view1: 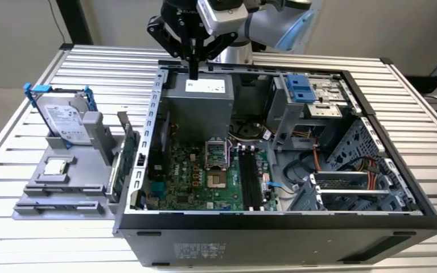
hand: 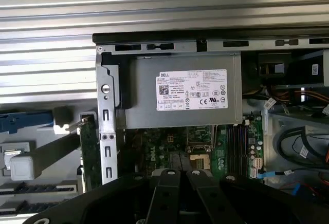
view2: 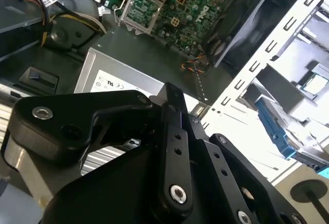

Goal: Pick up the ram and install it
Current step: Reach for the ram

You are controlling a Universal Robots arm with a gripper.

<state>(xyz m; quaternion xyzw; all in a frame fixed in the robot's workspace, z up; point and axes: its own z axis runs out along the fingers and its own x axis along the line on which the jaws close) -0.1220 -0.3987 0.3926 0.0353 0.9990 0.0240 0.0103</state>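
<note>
Up above the open computer case (view1: pixel 279 239), the gripper (view1: pixel 193 74) hangs with its jaws pressed together, holding nothing. Under it, a grey power box (view1: pixel 196 116) has a white label (view1: pixel 205 86) with small print. The ram (view1: pixel 125 162) stands on edge in a grey holder (view1: pixel 59 196) just outside the case, on a silver ribbed table (view1: pixel 36 250).

One open computer case (view1: pixel 279 242), holding one green motherboard (view1: pixel 196 182) and one grey power supply (view1: pixel 196 116). On the desk (view1: pixel 404 85) beside it, one grey holder (view1: pixel 59 196) carrying one hard drive (view1: pixel 61 122), one square chip (view1: pixel 55 166) and one ram (view1: pixel 130 156). One gripper (view1: pixel 193 68).
</note>
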